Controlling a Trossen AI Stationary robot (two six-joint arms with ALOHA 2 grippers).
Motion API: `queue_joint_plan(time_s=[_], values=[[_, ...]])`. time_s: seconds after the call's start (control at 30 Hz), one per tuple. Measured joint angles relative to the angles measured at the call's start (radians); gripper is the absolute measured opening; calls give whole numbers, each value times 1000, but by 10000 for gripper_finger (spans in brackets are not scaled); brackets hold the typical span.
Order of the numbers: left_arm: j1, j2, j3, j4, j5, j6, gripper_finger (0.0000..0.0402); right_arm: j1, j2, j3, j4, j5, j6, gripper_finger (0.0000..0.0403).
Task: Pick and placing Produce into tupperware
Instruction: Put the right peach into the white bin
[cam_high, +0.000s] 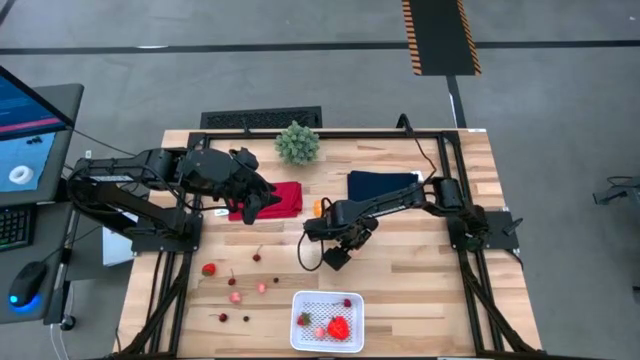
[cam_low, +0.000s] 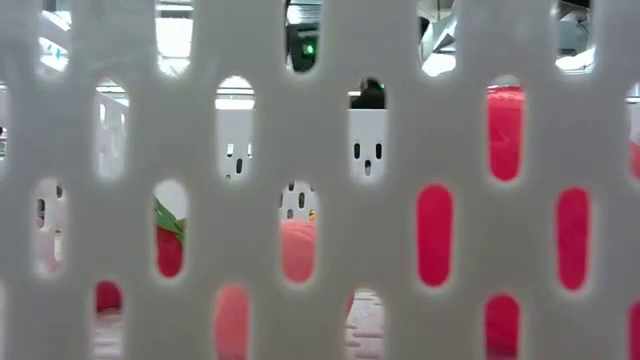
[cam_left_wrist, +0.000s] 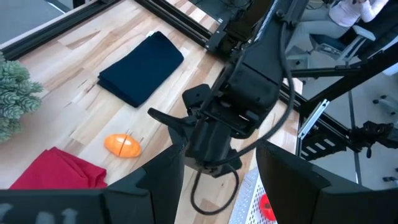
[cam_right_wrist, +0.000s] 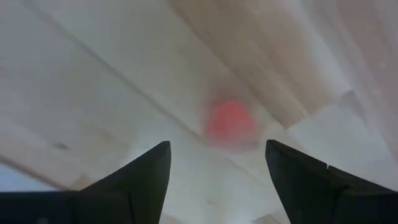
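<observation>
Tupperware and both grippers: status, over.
Right gripper open, low over a blurred red piece, nothing held. Left gripper open, empty, over red cloth. Tupperware holds some produce; more loose on table. Nothing blocking.

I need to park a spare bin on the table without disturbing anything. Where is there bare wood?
Bare wood lies right of the tupperware, below the navy cloth and right gripper. The front left is crowded with scattered produce; the back holds the plant, red cloth and left gripper.
</observation>
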Motion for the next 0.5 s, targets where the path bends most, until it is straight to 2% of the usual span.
queue_joint_plan(time_s=[0.5], values=[[0, 0, 0, 0, 0, -9, 190, -3, -1, -45, 85, -7, 3, 283]])
